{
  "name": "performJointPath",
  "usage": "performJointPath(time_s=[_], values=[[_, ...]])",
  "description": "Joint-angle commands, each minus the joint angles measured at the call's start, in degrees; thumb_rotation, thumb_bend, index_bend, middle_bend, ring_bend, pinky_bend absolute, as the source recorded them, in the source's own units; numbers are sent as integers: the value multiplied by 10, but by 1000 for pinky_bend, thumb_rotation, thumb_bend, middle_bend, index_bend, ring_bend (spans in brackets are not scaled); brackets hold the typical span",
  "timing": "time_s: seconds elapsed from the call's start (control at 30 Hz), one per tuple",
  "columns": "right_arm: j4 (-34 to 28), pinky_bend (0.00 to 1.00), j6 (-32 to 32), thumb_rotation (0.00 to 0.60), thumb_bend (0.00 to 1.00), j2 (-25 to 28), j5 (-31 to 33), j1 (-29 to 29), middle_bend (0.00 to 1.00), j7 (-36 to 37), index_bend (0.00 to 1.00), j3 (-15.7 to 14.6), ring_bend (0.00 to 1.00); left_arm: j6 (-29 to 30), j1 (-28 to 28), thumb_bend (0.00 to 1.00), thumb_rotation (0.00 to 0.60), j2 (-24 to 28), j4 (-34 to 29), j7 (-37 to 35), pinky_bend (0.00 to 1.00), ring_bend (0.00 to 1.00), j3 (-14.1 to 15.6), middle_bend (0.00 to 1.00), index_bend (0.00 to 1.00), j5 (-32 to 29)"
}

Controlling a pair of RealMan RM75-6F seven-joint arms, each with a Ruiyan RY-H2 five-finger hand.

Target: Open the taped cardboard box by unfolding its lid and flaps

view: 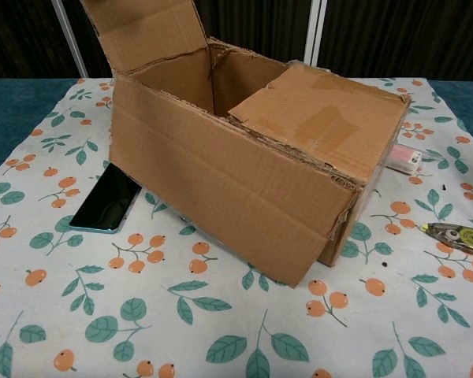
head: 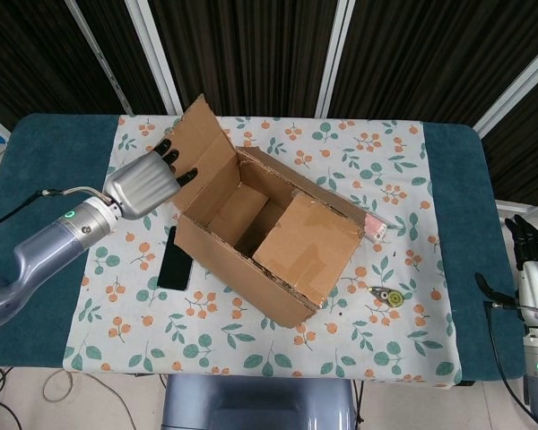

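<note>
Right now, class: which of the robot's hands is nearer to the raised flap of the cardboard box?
Left. The left hand has its fingers over the raised flap's inner side. The right hand is far off at the table's right edge.

No readable text in either view.

I checked the cardboard box [view: 244, 181], its tape patch, the dark phone [view: 104, 200] screen, the small pink item [view: 404, 158] and the tape dispenser [view: 456, 236]: I can make out no lettering, brand, number or sign on any of them. Any marks on the pink item and the dispenser are too small for me to resolve.
</note>
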Motion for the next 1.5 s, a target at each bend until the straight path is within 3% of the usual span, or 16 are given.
performJointPath(time_s=[0.03, 0.4, 0.5, 0.57, 0.67, 0.8, 0.97, 1.17, 1.43, 1.5], values=[[0, 225, -1, 600, 333, 0, -1, 1, 0, -1, 7, -1, 0, 10, 17, 629, 600, 3, 8, -4, 199, 194, 7, 513, 132, 3], [-1, 225, -1, 600, 334, 0, -1, 0, 0, -2, 7, -1, 0, 38, 48, 617, 600, -1, 8, -21, 198, 194, -9, 482, 131, -1], [-1, 225, -2, 600, 333, 1, -1, 0, 0, -1, 7, -2, 0, 63, 65, 512, 600, -7, 5, -29, 195, 180, -16, 439, 127, -12], [-1, 225, -3, 600, 333, 1, -1, 0, 0, -1, 6, -2, 0, 103, 88, 390, 600, -16, -3, -40, 184, 155, -25, 405, 122, -29], [-3, 225, -4, 600, 331, 3, -1, 1, 0, -1, 6, -1, 0, 178, 131, 213, 600, -31, -27, -61, 145, 82, -38, 250, 91, -57], [-12, 225, -5, 600, 331, 6, -6, 4, 0, -7, 5, -2, 0, 302, 203, 123, 600, -54, -74, -92, 76, 12, -52, 21, 2, -79], [-31, 225, -1, 600, 320, 15, -9, 8, 0, -23, 5, 4, 0, 421, 296, 90, 600, -62, -126, -142, 54, 0, -46, 0, 0, -75], [-60, 225, -10, 600, 312, 33, 3, 19, 0, -42, 4, 19, 0, 524, 392, 88, 600, -72, -137, -205, 48, 0, -25, 0, 0, -35], [-117, 225, -55, 600, 278, 65, 6, 68, 0, -61, 0, 52, 0, 623, 498, 88, 600, -122, -71, -270, 43, 0, 4, 0, 0, 10], [-136, 225, -76, 600, 340, 78, 3, 88, 0, -73, 0, 60, 0, 643, 523, 88, 600, -147, -45, -296, 37, 0, 5, 0, 0, 13]])
